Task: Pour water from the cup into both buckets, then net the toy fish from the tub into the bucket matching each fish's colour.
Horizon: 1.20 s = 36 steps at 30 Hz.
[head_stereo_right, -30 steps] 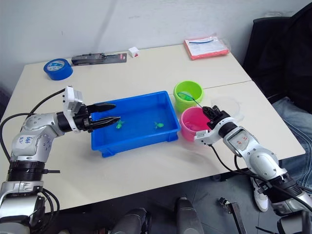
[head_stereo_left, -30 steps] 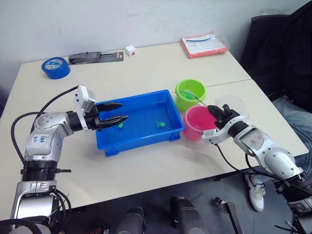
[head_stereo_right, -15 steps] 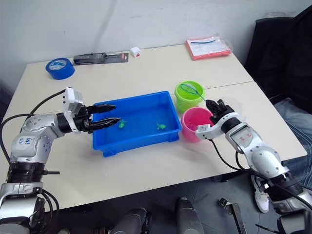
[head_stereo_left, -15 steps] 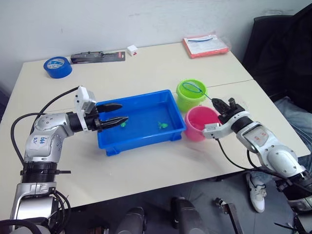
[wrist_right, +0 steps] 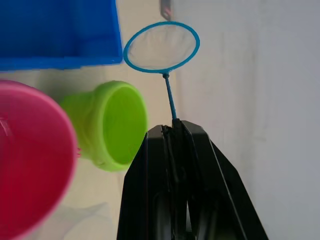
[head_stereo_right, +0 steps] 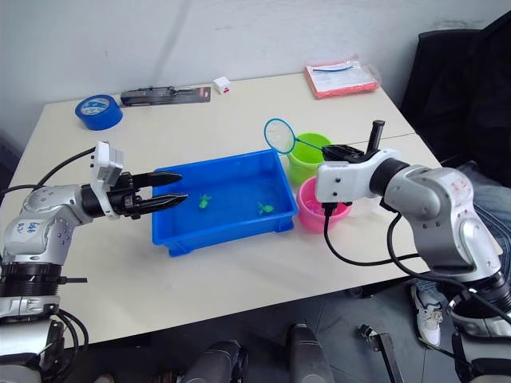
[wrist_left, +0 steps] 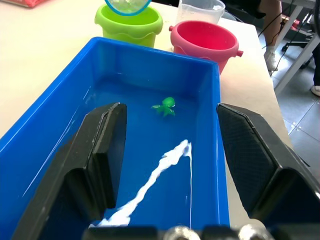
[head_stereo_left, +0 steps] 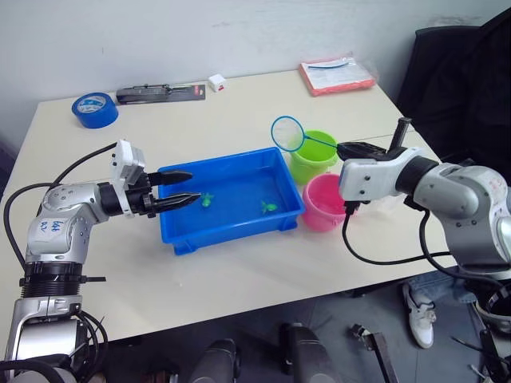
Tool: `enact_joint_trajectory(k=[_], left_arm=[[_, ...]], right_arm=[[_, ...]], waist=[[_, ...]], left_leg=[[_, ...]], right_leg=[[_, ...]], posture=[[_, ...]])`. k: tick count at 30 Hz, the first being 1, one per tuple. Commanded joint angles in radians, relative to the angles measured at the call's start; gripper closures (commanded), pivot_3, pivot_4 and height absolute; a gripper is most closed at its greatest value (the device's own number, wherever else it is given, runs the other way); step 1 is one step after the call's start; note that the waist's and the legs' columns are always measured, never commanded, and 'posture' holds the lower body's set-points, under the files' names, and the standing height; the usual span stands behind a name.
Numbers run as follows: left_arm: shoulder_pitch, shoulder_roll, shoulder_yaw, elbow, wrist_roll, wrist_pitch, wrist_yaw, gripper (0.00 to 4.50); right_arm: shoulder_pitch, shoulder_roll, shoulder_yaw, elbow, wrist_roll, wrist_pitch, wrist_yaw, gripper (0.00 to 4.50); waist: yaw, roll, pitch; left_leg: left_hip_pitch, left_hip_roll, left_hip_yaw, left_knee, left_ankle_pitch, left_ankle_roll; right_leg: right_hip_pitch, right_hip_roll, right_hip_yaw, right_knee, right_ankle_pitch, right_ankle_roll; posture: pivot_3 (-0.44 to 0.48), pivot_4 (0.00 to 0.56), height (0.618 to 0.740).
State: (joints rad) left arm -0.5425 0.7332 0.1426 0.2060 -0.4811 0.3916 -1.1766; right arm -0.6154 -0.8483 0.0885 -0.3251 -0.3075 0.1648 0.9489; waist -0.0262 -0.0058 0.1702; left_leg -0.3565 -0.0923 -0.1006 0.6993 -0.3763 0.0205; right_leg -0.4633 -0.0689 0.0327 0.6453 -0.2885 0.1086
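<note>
Pale beige table (head_stereo_left: 239,104) against a plain white wall; a dark chair stands at its far right corner. On the far side of the table lie a blue tape roll (head_stereo_left: 94,109), a black flat tool (head_stereo_left: 160,92), a small white cube (head_stereo_left: 214,82) and a red packet (head_stereo_left: 337,74).

The tub (head_stereo_left: 231,231) sits mid-table, holding shallow water. Two green toy fish lie in it: one (head_stereo_left: 207,199) towards the left, the other (head_stereo_left: 267,207) towards the right. No pink fish can be made out in the tub.

Green bucket (head_stereo_left: 315,155) stands just off the tub's far right corner. Pink bucket (head_stereo_left: 323,203) stands just beside it on the near side, close against the tub's right wall. The cup (wrist_left: 200,10) stands behind the pink bucket in the left wrist view, upright.

Left gripper (head_stereo_left: 185,188) is over the left end of the tub, fingers spread apart, holding nothing, tips pointing right towards the nearer fish.

Right gripper (head_stereo_left: 351,148) is above the buckets, fingers pressed together on the thin handle of the net (head_stereo_left: 287,133). The net is in the air, its blue hoop above the tub's far right corner, just left of the green bucket. Mesh looks empty in the right wrist view.
</note>
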Motion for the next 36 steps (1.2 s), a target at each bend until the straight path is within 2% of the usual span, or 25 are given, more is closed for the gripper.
enact_joint_trajectory(k=[1, 8, 14, 22, 29, 36], left_arm=[[0.013, 0.034, 0.024, -0.057, -0.022, 0.015, -0.019, 1.4], [0.082, 0.087, 0.03, -0.144, -0.039, 0.069, -0.044, 1.4], [0.128, 0.106, 0.027, -0.206, -0.053, 0.098, -0.056, 1.4], [0.18, 0.107, 0.049, -0.278, -0.079, 0.13, -0.032, 1.4], [0.205, 0.102, 0.067, -0.305, -0.101, 0.14, -0.005, 1.4], [0.226, 0.091, 0.077, -0.318, -0.115, 0.136, 0.017, 1.4]], right_arm=[[-0.087, -0.029, 0.039, -0.037, 0.135, 0.082, 0.183, 3.72], [-0.169, -0.039, 0.157, 0.002, 0.126, 0.008, 0.275, 3.72], [-0.265, 0.031, 0.262, 0.122, 0.011, -0.061, 0.221, 3.72], [-0.336, 0.041, 0.349, 0.313, -0.163, -0.35, 0.11, 3.72], [-0.345, 0.012, 0.357, 0.393, -0.2, -0.526, 0.101, 3.72], [-0.333, -0.027, 0.351, 0.411, -0.178, -0.62, 0.155, 3.72]], waist=[[-0.001, 0.0, 0.0], [-0.002, 0.0, 0.0], [-0.002, 0.0, 0.0], [-0.001, 0.0, 0.0], [-0.002, 0.0, 0.0], [-0.003, 0.0, 0.0]], left_leg=[[0.0, 0.0, 0.0, -0.001, 0.0, 0.0], [0.0, 0.001, -0.001, -0.002, 0.0, 0.0], [0.0, 0.0, -0.001, -0.001, 0.0, 0.0], [-0.001, 0.0, -0.001, -0.001, 0.0, 0.0], [-0.001, 0.0, -0.001, -0.002, 0.0, 0.0], [0.0, 0.0, 0.0, -0.002, 0.0, 0.0]], right_leg=[[0.0, 0.0, 0.0, 0.0, 0.0, 0.0], [0.0, 0.0, 0.001, 0.001, 0.0, 0.0], [-0.001, 0.0, 0.001, 0.001, 0.0, 0.0], [-0.001, -0.001, 0.0, 0.001, 0.0, 0.0], [-0.001, 0.0, 0.0, 0.001, 0.0, 0.0], [-0.001, 0.0, -0.001, 0.0, 0.0, 0.0]], posture=[[0.0, 0.15, 0.74], [0.0, 0.15, 0.74], [0.0, 0.15, 0.74], [0.0, 0.15, 0.74], [0.0, 0.15, 0.74], [0.0, 0.15, 0.74]])
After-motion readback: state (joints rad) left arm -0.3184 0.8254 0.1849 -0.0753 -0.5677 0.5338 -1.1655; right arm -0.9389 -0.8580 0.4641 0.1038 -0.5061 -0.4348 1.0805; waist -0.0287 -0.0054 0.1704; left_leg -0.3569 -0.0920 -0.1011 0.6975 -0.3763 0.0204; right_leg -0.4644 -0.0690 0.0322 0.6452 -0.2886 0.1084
